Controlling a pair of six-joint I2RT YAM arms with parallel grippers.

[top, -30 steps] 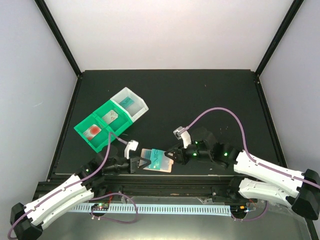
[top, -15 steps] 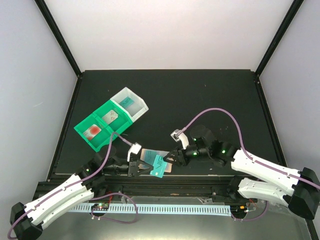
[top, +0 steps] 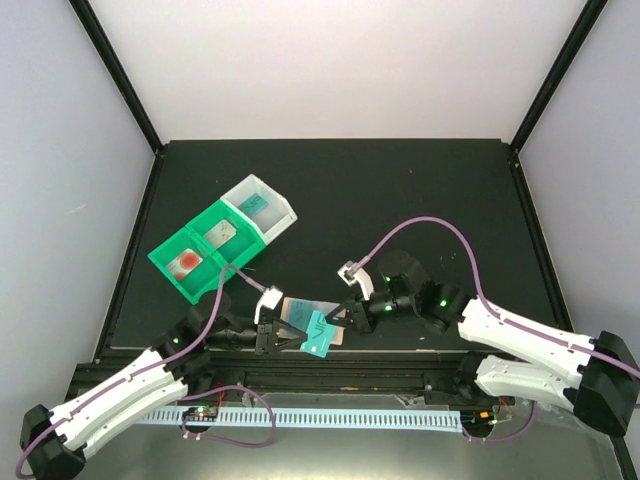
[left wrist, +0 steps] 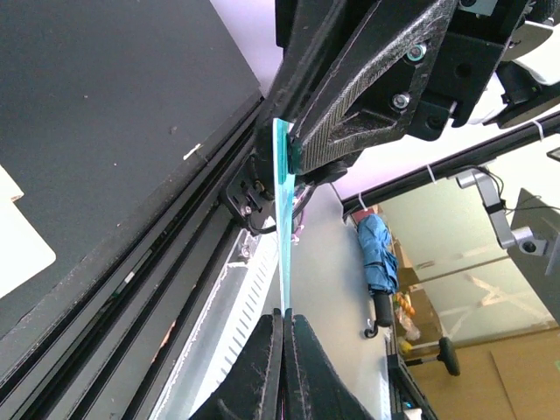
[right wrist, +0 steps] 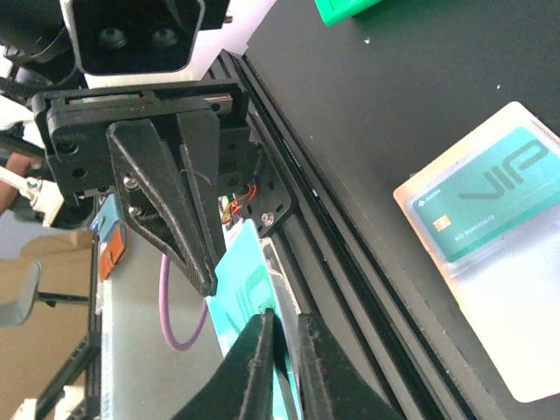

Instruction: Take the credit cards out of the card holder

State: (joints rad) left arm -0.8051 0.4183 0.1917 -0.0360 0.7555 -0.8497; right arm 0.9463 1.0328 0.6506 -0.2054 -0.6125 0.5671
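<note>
card [top: 318, 336], teal, clamped by left gripper [top: 300, 335] and right gripper [top: 336, 321] near card holder [top: 297, 305]

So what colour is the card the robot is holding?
The card is teal; the top view shows it best.

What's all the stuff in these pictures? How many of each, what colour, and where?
table: one, black, under everything.
green bin: one, green, two compartments, left side of the table.
white bin: one, white, beside the green bin's far end.
red-blotch card: one, pale with a red blotch, nearer green compartment.
pale card: one, grey-white, other green compartment.
binned teal card: one, teal, in the white bin.
card holder: one, pale peach, flat near the table's front edge.
VIP card: one, teal, in the card holder.
held card: one, teal, pinched by both grippers.
cables: two, purple, one on each arm.
left gripper: black, shut on the held card.
right gripper: black, shut on the held card.
</note>
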